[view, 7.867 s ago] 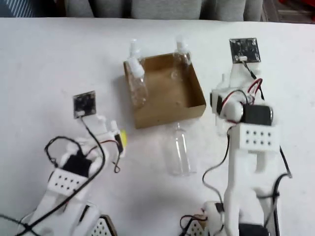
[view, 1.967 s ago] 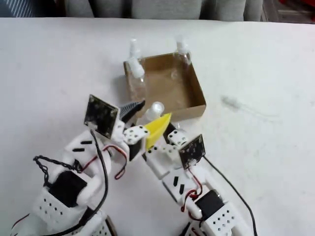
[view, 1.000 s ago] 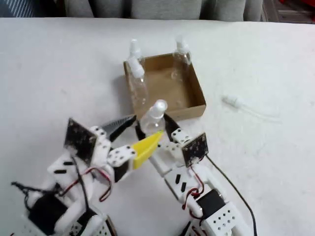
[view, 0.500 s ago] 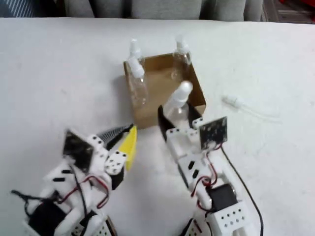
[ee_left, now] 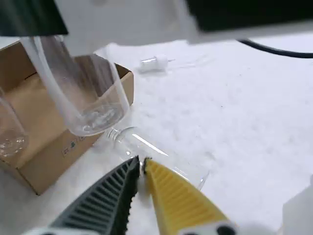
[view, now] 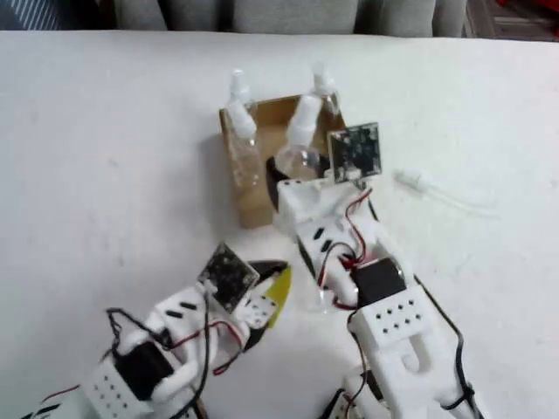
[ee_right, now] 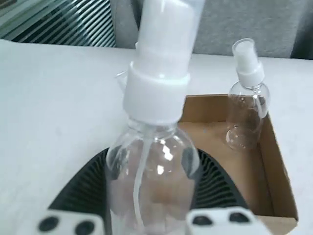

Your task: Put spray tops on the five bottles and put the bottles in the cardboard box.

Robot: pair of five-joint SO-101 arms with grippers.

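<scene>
Since half a second ago, the right arm has carried its bottle forward from the near wall of the cardboard box (view: 229, 144) to a spot over the box. The left arm has drawn back toward its base and swung its tip to the right, with its fingers coming together.

We see the right claw (view: 301, 170) clenched on the held bottle (view: 301, 140), its black fingers curving around both sides of the clear body in the right wrist view. This bottle wears a white spray top and tilts, top toward the far side. In the left wrist view its base (ee_left: 95, 115) hangs in the air above the near side of the box.

The left claw (view: 272, 281) is closed on nothing, grey and yellow tips meeting. Just ahead of those tips lies the lying bottle (ee_left: 161, 159), on its side on the table (view: 105, 131) beside the box's near wall. Its open neck points toward the box and carries no top. We cannot tell whether the tips touch it.

Inside the box, a leaning bottle (view: 244, 153) rests along the left wall and a standing bottle (ee_right: 247, 98) is upright in the far right corner, both capped. A loose spray top (view: 410, 181) lies on the table to the right of the box, well apart from both claws.
</scene>
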